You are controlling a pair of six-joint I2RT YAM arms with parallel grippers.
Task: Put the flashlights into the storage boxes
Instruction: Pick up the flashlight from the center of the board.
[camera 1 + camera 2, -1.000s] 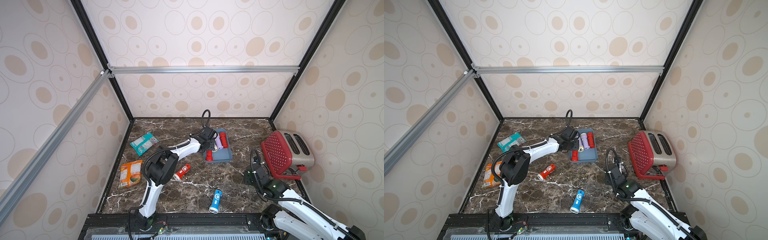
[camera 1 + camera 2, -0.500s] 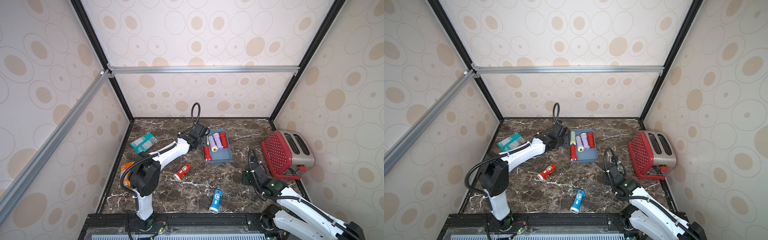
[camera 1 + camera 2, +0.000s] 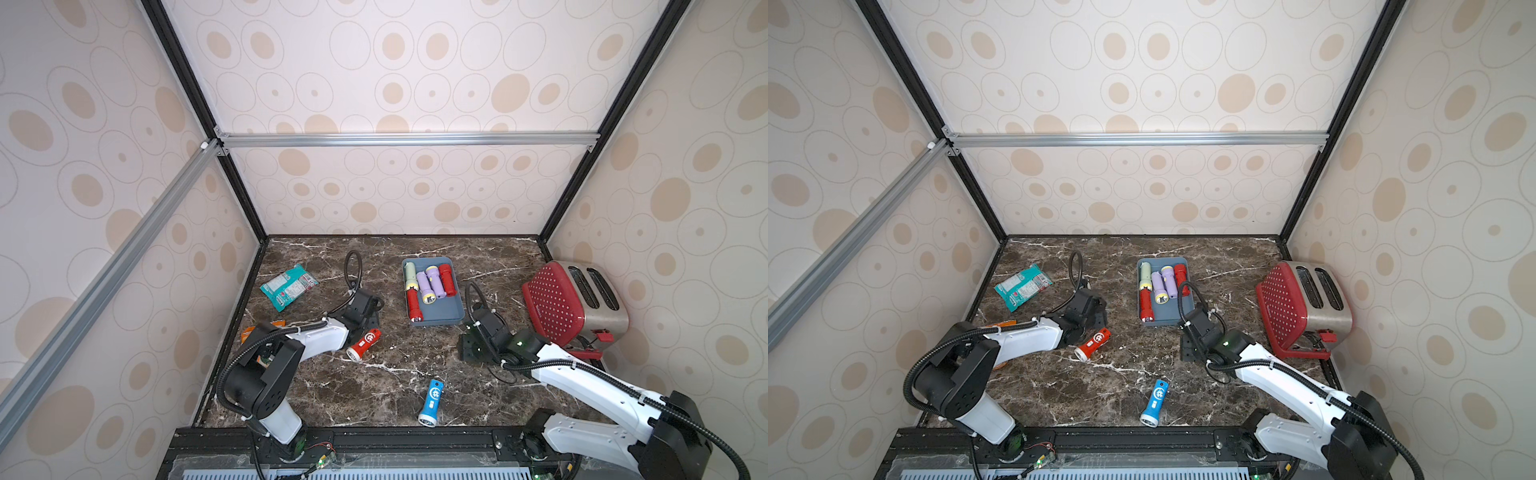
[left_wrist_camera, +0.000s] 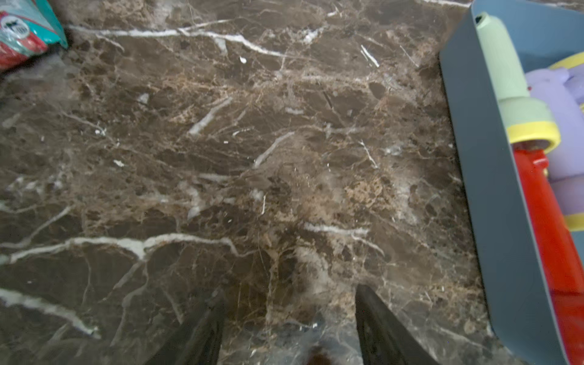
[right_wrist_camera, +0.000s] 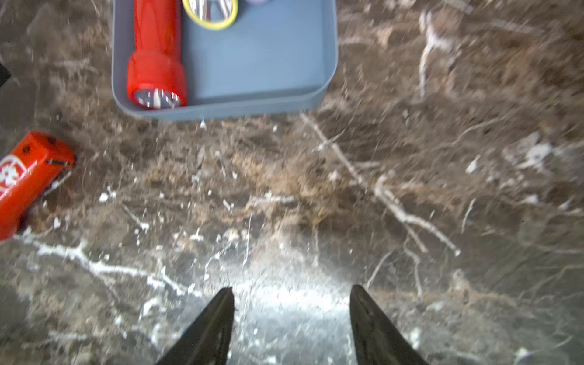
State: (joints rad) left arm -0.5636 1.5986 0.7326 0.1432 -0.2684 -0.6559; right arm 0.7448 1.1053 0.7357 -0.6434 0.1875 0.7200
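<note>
Wrist views: left gripper (image 4: pixel 290 290) and right gripper (image 5: pixel 292 288) splayed empty over veined marble (image 4: pixel 221 158), near smooth tray (image 4: pixel 480 189).

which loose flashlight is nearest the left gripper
The red flashlight with the white logo, right beside the left gripper; the blue flashlight lies much farther away.

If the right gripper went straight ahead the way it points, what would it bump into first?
Probably the bare table top, as the right gripper points steeply down; the blue-grey tray lies farther off, ahead and to the left.
</note>
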